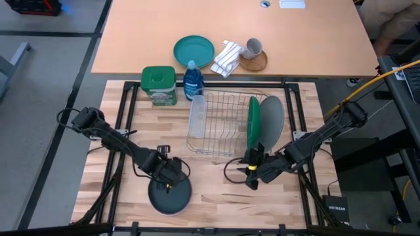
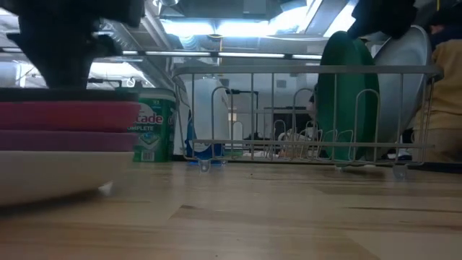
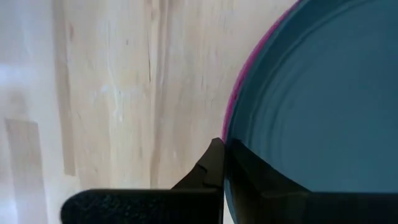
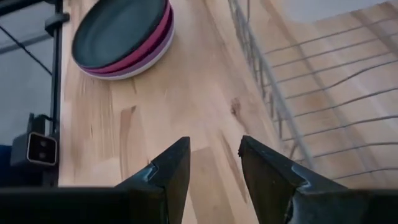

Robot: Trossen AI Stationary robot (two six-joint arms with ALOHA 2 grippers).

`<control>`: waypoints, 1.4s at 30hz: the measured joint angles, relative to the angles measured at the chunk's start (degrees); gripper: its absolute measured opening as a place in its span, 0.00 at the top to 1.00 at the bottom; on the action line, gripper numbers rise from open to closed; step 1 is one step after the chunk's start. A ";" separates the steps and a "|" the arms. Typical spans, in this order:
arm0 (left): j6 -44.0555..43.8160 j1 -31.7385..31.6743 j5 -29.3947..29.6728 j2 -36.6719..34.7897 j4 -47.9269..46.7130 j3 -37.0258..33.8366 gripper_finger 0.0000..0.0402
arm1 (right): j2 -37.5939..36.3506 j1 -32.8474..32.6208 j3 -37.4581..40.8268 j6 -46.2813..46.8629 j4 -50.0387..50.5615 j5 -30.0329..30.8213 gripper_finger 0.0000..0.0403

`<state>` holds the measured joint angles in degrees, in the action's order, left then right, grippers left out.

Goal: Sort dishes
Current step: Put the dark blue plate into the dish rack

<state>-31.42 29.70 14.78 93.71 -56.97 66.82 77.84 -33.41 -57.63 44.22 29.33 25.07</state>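
Note:
A stack of plates point(image 1: 169, 195) stands near the table's near edge, with a dark grey plate point(image 3: 323, 93) on top, magenta-pink point(image 2: 65, 115) under it and white point(image 2: 58, 170) at the bottom. My left gripper point(image 1: 172, 177) is at the stack's far rim, shut on the dark grey plate. A green plate point(image 1: 253, 121) and a large light grey plate point(image 1: 272, 121) stand on edge in the wire rack point(image 1: 220, 124). My right gripper point(image 4: 214, 168) is open and empty, high over the table just near of the rack. My left gripper holds the dark grey plate by its far rim point(image 3: 231, 155), one finger point(image 3: 208, 171) outside the rim and the other point(image 3: 267, 183) on the plate's inner face. It comes slanting down from the table's far left. The plate lies flat on the magenta-pink plate point(image 3: 239, 93).
A green-lidded tub point(image 1: 159, 85) and a blue bottle point(image 1: 193, 80) stand far of the rack. A teal plate point(image 1: 193, 50), a striped cloth point(image 1: 226, 58) and a mug point(image 1: 253, 47) are on the far table. Bare wood lies between stack and rack.

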 joint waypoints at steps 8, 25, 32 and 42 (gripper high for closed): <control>2.26 1.92 6.82 -0.04 -1.00 4.59 1.00 | 1.81 0.00 0.00 -0.03 -3.18 -3.12 0.63; 10.48 4.38 25.60 -0.02 -0.59 15.89 1.00 | 1.78 0.00 -2.69 -3.86 -6.01 -4.23 0.63; 19.15 4.26 35.30 -0.02 4.29 18.90 1.00 | -0.18 0.00 -4.93 -8.39 -5.47 -5.35 0.63; 45.24 -0.76 38.16 -0.02 27.40 19.42 1.00 | -10.42 0.00 -5.44 -13.23 -5.07 -5.21 0.63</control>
<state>13.82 28.94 52.94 93.69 -29.57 86.24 67.41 -33.41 -63.07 30.99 24.26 19.87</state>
